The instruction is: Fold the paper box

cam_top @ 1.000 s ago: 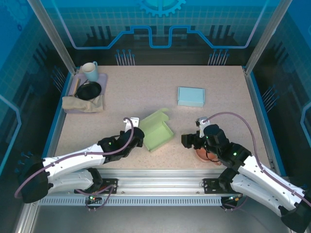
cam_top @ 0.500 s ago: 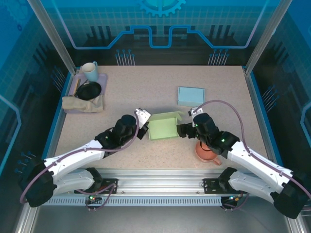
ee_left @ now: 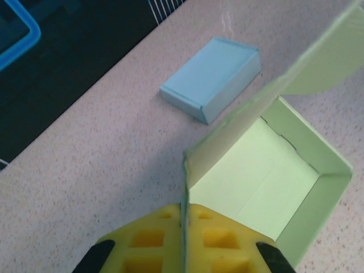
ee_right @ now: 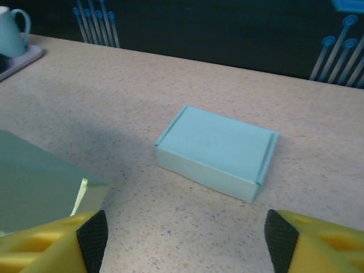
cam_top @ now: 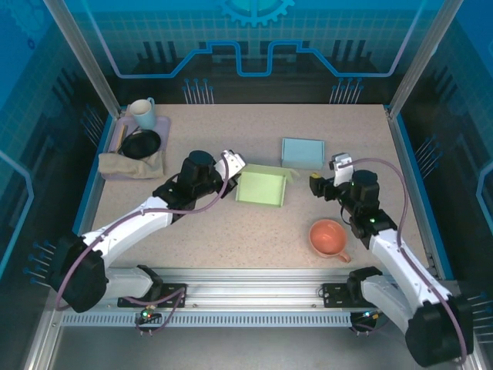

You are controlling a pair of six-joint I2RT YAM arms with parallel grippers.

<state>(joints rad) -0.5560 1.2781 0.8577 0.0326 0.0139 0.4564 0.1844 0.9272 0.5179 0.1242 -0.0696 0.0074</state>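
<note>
The light green paper box (cam_top: 262,187) is held open-topped above the table's middle, its lid flap raised on the back side. My left gripper (cam_top: 234,165) is shut on that thin upright flap; in the left wrist view the yellow fingers (ee_left: 227,239) pinch the panel edge at the left gripper (ee_left: 183,215), with the box's hollow inside (ee_left: 256,176) to the right. My right gripper (cam_top: 315,185) stands open just right of the box, apart from it. Between the right gripper (ee_right: 185,244) jaws there is bare table, and the green box's corner (ee_right: 34,182) shows at the left.
A closed pale blue box (cam_top: 302,153) (ee_right: 216,151) (ee_left: 210,77) lies just behind the right gripper. An orange cup (cam_top: 329,237) sits near the right arm. At the back left a tray (cam_top: 163,123) holds a mug (cam_top: 142,112), black bowl (cam_top: 141,143) and cloth (cam_top: 131,165).
My left gripper has carried the green box back and rightward and turned it. The right gripper has drawn off the box toward the right and its jaws have narrowed a little.
</note>
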